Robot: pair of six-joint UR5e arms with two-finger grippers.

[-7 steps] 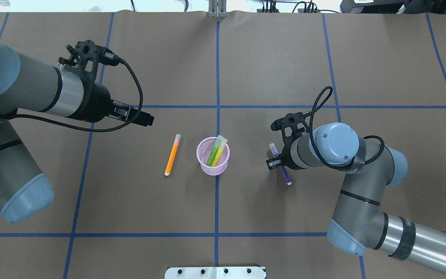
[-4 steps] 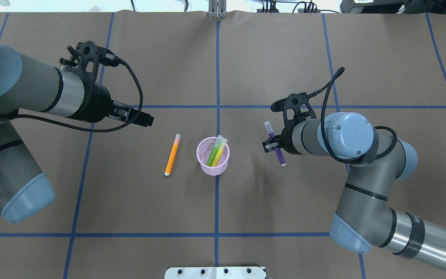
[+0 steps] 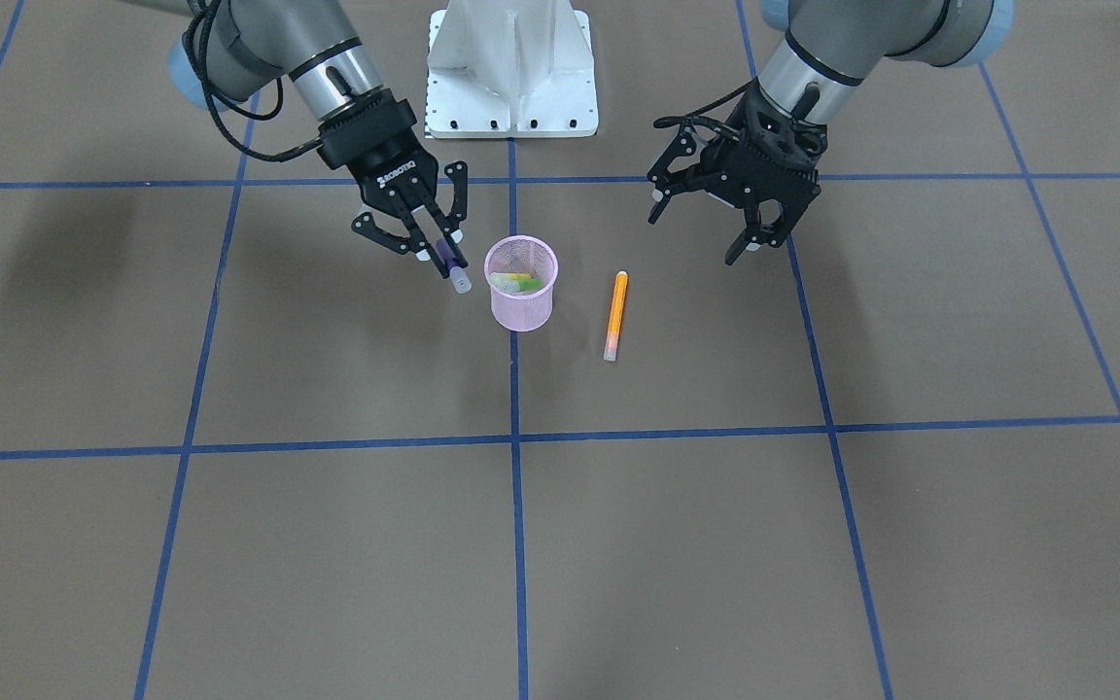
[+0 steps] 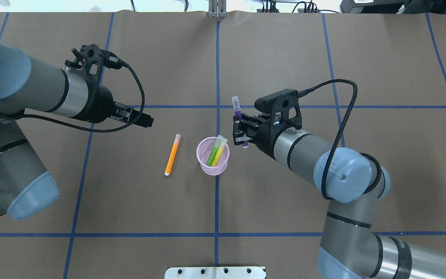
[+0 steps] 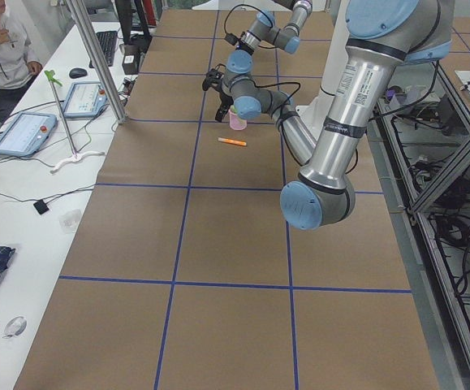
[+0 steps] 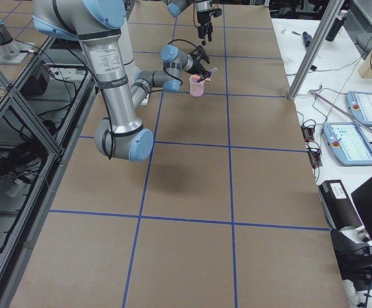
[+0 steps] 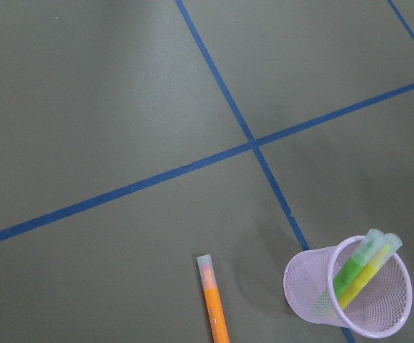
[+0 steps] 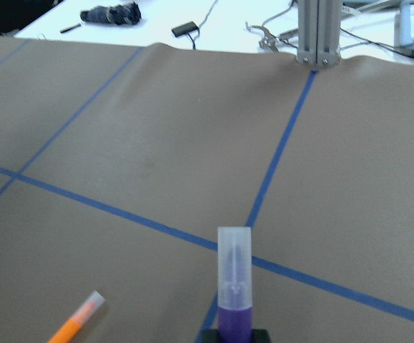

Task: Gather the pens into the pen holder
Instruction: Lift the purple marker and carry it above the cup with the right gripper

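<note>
Purple pen gripped beside the cup; orange pen loose on the table.

I note the table [image 4: 285, 46], covered in brown paper and marked off in squares by blue tape. The right gripper [image 4: 241, 131] is clenched on the purple pen [image 4: 237, 112]. That pen is held tilted, clear of the paper, its cap pointing away from the robot, just beside the cup [image 4: 207, 170] on the robot's right and not inside it. The left gripper [image 3: 706, 228] hovers well apart from the cup, fingers spread wide. The pink mesh cup stands upright on a tape line. The green pen [image 4: 213, 153] and yellow pen [image 4: 220, 152] lean inside it, caps up. The orange pen [image 4: 172, 155] lies flat near the cup's left side, touching nothing.
</note>
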